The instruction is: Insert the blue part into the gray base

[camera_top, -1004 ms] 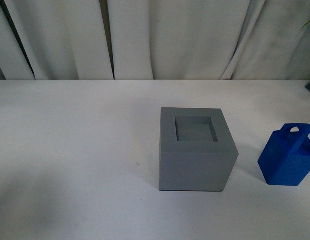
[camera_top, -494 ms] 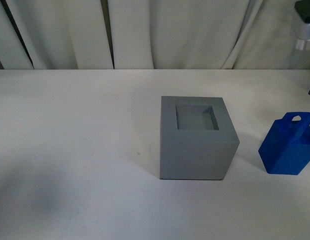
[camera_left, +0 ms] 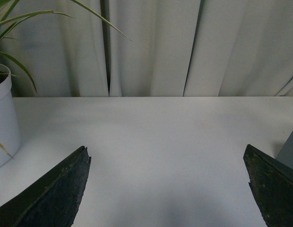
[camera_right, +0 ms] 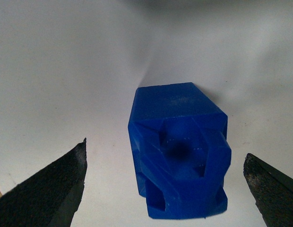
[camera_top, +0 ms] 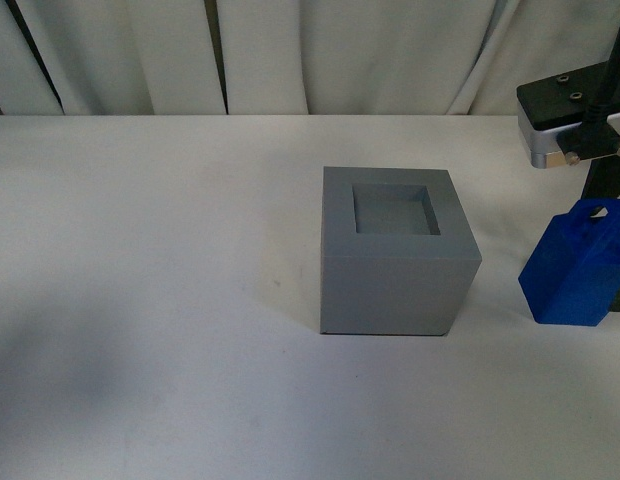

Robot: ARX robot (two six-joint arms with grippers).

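Note:
The gray base [camera_top: 395, 255] stands mid-table, its square recess facing up and empty. The blue part [camera_top: 575, 265] stands upright to its right, near the picture's right edge, handle on top. My right arm's wrist [camera_top: 570, 125] hangs just above and behind the blue part. In the right wrist view my right gripper [camera_right: 164, 150] is open, with the blue part [camera_right: 177, 156] between the wide-apart fingers and touching neither. My left gripper [camera_left: 165, 149] is open and empty over bare table. A corner of the gray base [camera_left: 290, 151] shows beside one of its fingers.
A white curtain [camera_top: 310, 50] hangs behind the table's far edge. A white plant pot [camera_left: 2, 118] with long green leaves stands on the table, seen in the left wrist view. The white tabletop [camera_top: 150, 300] lies left of the base.
My right arm has come into the front view from the upper right and lowered over the blue part. The base and the part show slightly higher in the picture; neither has shifted on the table.

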